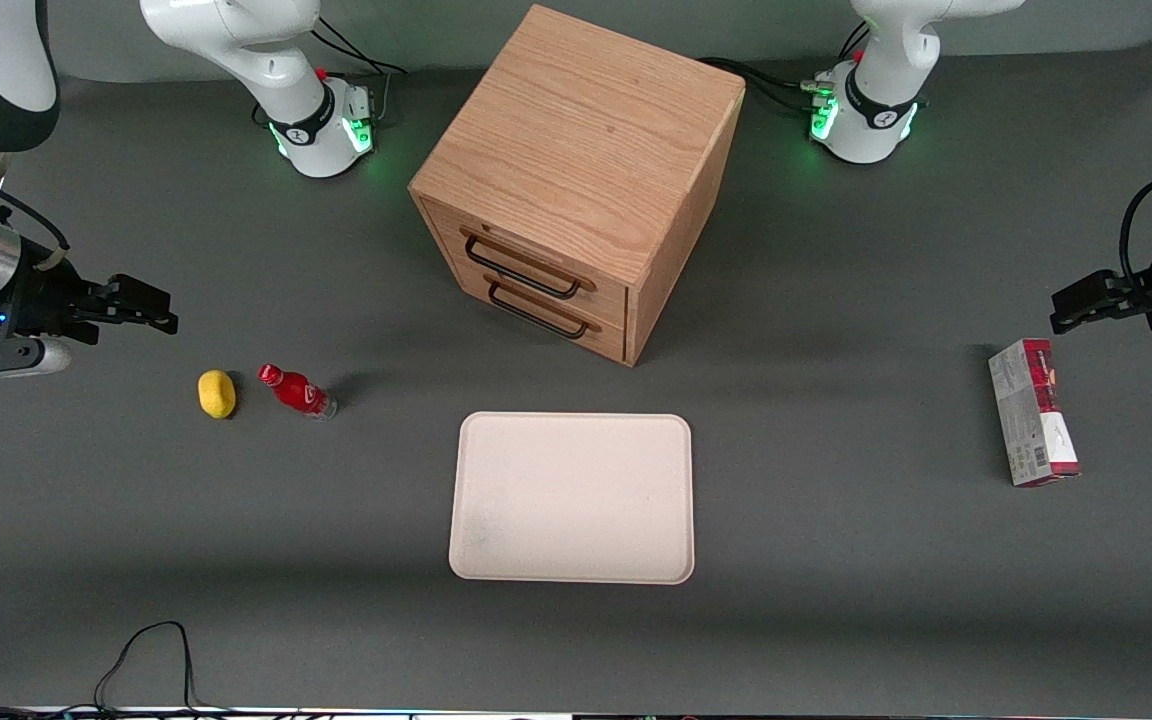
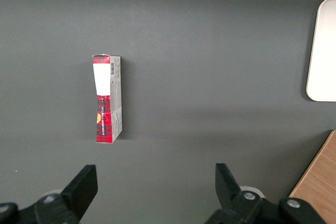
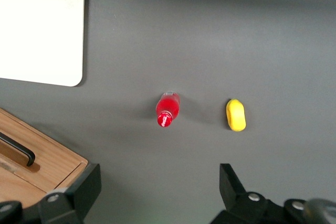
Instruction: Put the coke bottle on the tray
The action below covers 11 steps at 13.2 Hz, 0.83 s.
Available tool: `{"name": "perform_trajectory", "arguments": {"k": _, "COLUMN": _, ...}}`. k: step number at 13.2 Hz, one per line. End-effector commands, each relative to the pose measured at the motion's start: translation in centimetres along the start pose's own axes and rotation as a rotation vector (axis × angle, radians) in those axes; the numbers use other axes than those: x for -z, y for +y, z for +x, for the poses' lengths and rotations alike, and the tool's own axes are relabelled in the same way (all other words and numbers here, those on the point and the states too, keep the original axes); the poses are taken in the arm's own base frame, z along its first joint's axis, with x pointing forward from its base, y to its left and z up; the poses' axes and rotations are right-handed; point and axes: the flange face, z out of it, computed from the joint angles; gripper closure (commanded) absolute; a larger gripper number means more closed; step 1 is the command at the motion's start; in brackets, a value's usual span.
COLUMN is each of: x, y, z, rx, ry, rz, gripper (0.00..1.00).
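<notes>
Currently the right arm's gripper (image 1: 161, 312) hangs above the dark grey counter (image 1: 836, 620) at the working arm's end, its two black fingers (image 3: 84, 187) spread wide apart with nothing between them. The small red coke bottle with a red cap (image 1: 297, 391) stands on the counter below the gripper and nearer the front camera than it, apparently upright, though the front view makes its tilt hard to judge. Just beside the bottle, not touching it, lies a yellow lemon-shaped object (image 1: 217, 393). The large flat cream rectangular tray with rounded corners (image 1: 476, 560) lies well apart from the gripper, toward the middle of the counter, in front of the wooden two-drawer cabinet (image 1: 576, 150).
</notes>
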Motion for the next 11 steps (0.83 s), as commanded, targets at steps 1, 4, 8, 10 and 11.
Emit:
{"name": "perform_trajectory", "arguments": {"k": 1, "x": 0.6, "y": 0.5, "z": 1.0, "rx": -0.006, "ry": -0.013, "rz": 0.013, "gripper": 0.00}}
{"name": "perform_trajectory", "arguments": {"k": 4, "x": 0.4, "y": 1.4, "z": 0.9, "rx": -0.024, "ry": -0.028, "rz": 0.022, "gripper": 0.00}}
{"name": "perform_trajectory", "arguments": {"k": 8, "x": 1.3, "y": 1.1, "z": 1.4, "rx": -0.023, "ry": -0.039, "rz": 0.020, "gripper": 0.00}}
{"name": "perform_trajectory", "arguments": {"k": 10, "x": 1.4, "y": 0.8, "z": 2.4, "rx": -0.016, "ry": -0.069, "rz": 0.018, "gripper": 0.00}}
{"name": "perform_trajectory", "arguments": {"k": 11, "x": 1.4, "y": 0.7, "z": 2.7, "rx": -0.013, "ry": -0.075, "rz": 0.017, "gripper": 0.00}}
